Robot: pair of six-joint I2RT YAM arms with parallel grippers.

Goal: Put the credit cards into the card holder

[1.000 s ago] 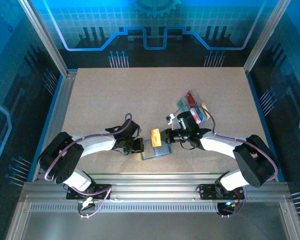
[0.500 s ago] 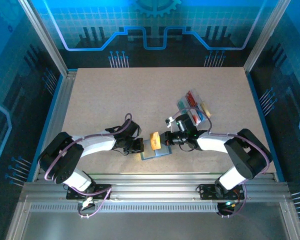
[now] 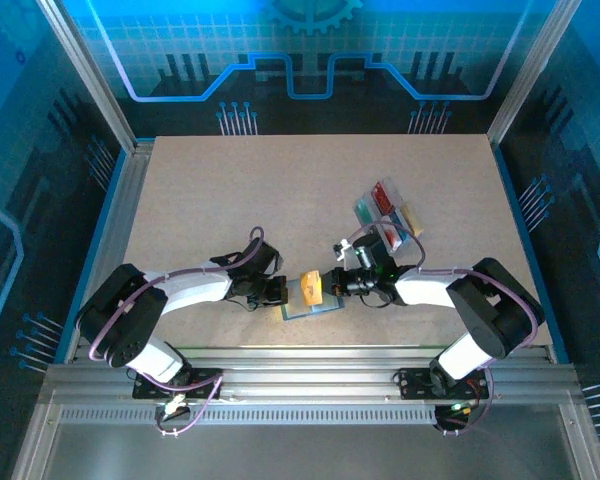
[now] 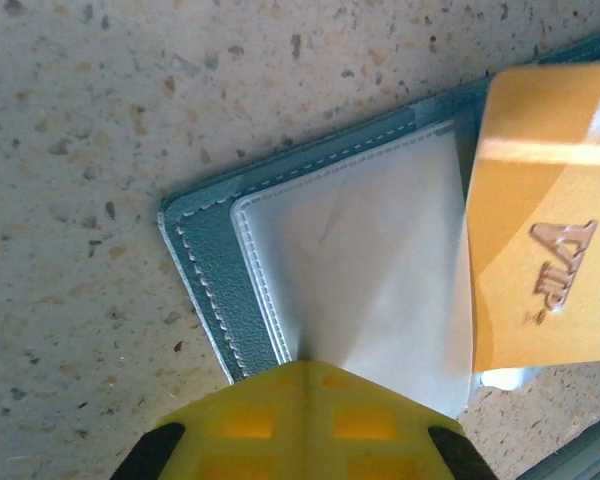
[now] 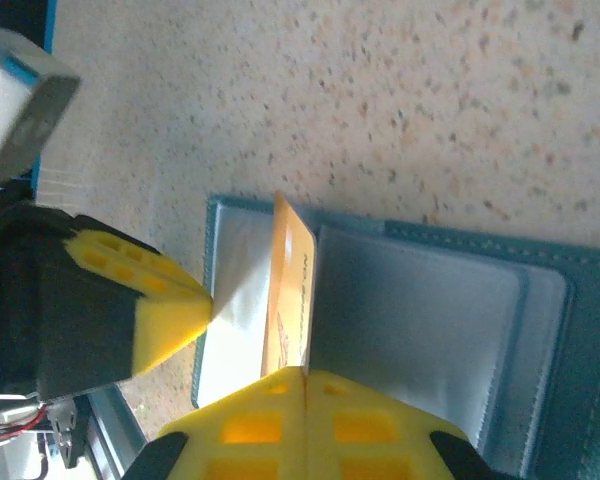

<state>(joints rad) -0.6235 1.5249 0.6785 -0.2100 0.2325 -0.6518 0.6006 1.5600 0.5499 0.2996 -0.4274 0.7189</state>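
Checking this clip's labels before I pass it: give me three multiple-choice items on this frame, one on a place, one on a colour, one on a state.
1. Where does the card holder lie?
A. at the far left corner
B. open, between the left gripper and the right gripper
C. beside the right arm's base

2. What colour is the credit card in the right gripper?
A. red
B. teal
C. orange

3. How is the left gripper?
A. open, hanging free
B. shut on a blue card
C. shut on the holder's clear pocket

Key: 1 B, the holder lies open between both grippers. 2 C, the held card is orange, embossed VIP. 3 C, its yellow fingers pinch the pocket's edge.
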